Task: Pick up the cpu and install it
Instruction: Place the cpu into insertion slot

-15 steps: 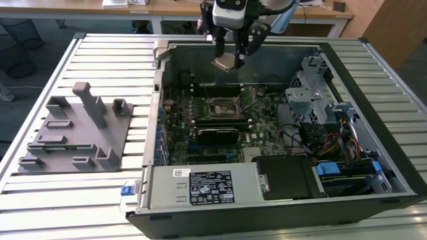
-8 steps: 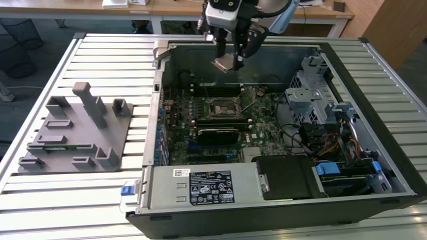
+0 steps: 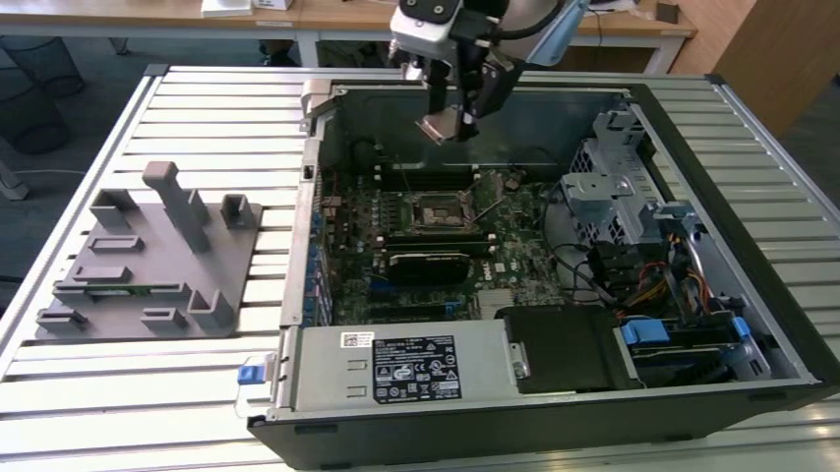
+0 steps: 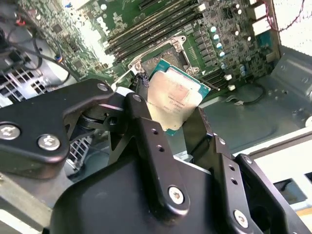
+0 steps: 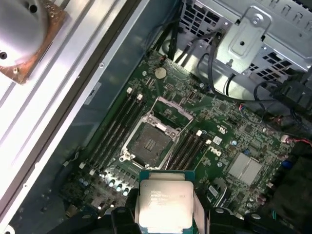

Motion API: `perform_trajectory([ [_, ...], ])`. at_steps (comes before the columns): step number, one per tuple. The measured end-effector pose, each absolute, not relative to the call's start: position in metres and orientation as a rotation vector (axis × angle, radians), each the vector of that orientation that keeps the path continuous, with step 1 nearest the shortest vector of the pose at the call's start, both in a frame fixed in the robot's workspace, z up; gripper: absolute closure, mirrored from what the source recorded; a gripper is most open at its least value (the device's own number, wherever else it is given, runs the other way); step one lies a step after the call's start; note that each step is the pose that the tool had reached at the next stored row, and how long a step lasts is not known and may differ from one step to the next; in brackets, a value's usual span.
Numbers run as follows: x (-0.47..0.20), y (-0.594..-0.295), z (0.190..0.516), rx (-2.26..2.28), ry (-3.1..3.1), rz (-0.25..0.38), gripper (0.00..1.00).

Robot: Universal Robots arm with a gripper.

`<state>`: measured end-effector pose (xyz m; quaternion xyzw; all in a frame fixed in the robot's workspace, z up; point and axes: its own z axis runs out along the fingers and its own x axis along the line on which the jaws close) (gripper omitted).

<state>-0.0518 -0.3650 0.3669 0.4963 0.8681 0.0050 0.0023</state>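
My gripper (image 3: 444, 126) hangs above the far part of the open computer case and is shut on the cpu (image 3: 442, 128), a small flat square chip with a silver-white top and green edges. In the second wrist view the cpu (image 4: 170, 101) sits between the black fingers (image 4: 146, 122). The first wrist view has the cpu (image 5: 162, 200) in the foreground. The dark square socket (image 5: 151, 141) on the green motherboard (image 3: 447, 236) lies below with its metal frame open and nothing in it. In the exterior view the socket (image 3: 435, 209) is nearer the front than the gripper.
The case (image 3: 788, 354) stands on a slatted metal table (image 3: 197, 98). A grey plastic fixture (image 3: 151, 261) lies at the exterior view's left. Inside the case are a black heatsink block (image 3: 427, 265), drive cages (image 3: 617, 187), cables (image 3: 656, 285) and a power supply (image 3: 407, 369).
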Motion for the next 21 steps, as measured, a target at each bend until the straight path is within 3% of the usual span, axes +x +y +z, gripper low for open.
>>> perform_trajectory([
  [21,-0.0518,-0.3637,0.3573,1.924,2.474,0.015,0.47],
])
